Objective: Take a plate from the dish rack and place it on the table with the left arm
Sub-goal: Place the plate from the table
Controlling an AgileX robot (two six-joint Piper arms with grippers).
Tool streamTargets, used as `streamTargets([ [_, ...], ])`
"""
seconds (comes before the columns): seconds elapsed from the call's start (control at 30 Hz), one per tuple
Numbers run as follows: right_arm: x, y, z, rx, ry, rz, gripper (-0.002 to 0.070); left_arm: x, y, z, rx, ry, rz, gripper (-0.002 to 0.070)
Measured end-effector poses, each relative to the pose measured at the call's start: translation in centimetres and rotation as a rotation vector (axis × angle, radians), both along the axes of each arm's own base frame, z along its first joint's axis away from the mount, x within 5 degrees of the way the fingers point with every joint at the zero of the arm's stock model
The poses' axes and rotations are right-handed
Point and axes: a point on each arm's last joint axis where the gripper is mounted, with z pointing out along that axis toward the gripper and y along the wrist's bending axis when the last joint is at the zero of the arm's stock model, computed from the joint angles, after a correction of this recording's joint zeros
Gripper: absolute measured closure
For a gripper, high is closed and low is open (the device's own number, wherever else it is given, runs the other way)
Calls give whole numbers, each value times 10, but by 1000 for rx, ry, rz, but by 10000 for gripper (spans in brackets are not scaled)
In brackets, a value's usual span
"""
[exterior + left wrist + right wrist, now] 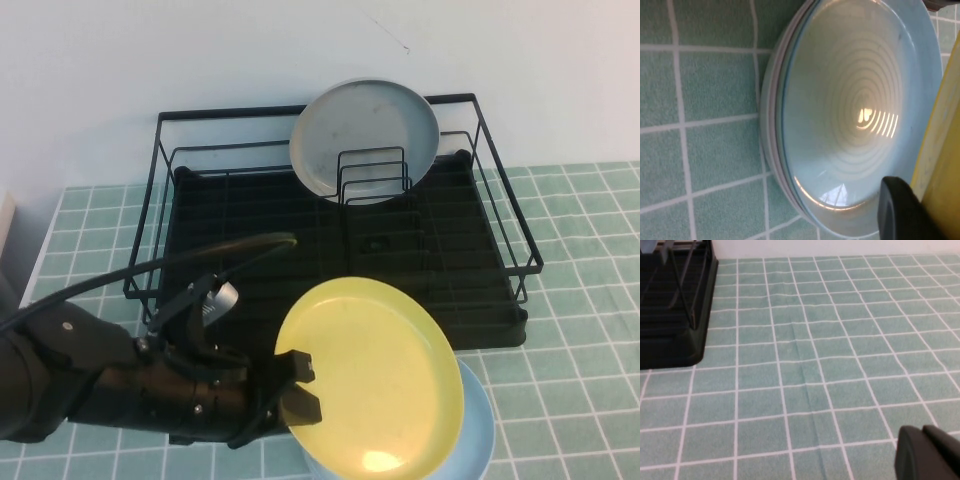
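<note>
1. Left tool (300,388): black, at the end of the left arm (95,375), which reaches in from the near-left corner; its fingers (297,367) are clamped on the left rim of the plate (375,385).
2. Plate: round, pale yellow, raised rim; held tilted in front of the dish rack (330,250), above the light blue plate (480,430). In the left wrist view the yellow edge (942,150) appears beside one black finger (897,210).
3. Light blue plate (850,115): lies on top of a stack of plates on the counter (580,300) near the front edge, largely hidden beneath the yellow plate in the high view; concentric rings and a light reflection show on its inner face.
4. Dish rack: black wire frame with black tray base, standing on the green-tiled counter against the white wall; one corner (675,315) shows in the right wrist view.
5. Grey-white plate (365,135): stands upright in the small plate holder (373,175) at the rear of the rack.
6. Right tool: only a dark tip (927,452) shows, in its own wrist view, over bare counter tiles (805,365) beside the rack; it is closed.
</note>
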Motion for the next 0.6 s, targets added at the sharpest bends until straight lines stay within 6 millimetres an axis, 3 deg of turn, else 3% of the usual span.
streamTargets([
  [0.27, 0, 0, 0, 0, 0, 0, 678, 5, -9, -27, -10, 100, -21, 586],
  [0.47, 0, 0, 0, 0, 0, 0, 678, 11, -17, -32, -91, 86, -21, 584],
  [0.6, 0, 0, 0, 0, 0, 0, 678, 12, -17, -34, -95, 87, -14, 501],
])
